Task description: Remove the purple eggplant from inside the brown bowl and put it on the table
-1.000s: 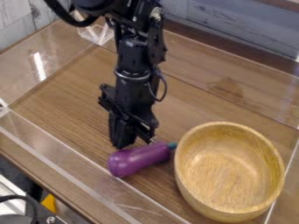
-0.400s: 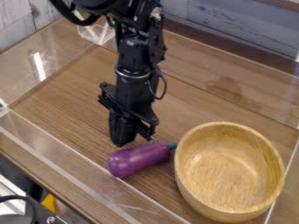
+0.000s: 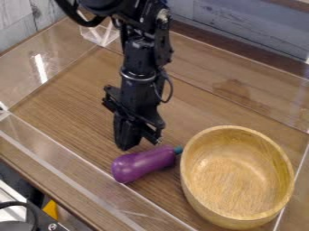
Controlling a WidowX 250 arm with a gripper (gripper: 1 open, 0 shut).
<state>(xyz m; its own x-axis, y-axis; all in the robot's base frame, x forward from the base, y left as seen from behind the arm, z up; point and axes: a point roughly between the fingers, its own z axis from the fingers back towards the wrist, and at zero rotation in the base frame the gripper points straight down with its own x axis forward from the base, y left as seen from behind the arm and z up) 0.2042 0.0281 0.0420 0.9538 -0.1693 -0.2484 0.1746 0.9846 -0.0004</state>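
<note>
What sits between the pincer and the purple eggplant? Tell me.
Nothing: in the camera view the shut pincer hangs just above the purple eggplant, only bare table showing.

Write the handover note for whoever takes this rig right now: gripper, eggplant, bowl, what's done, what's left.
Gripper: shut, holding nothing, pointing steeply down just above the table.
Purple eggplant: lying on the table, out of the bowl, just left of its rim, right below the gripper.
Brown bowl: upright on the table, empty.
Done: eggplant removed and set down.
Left: nothing but lifting the arm away.
</note>
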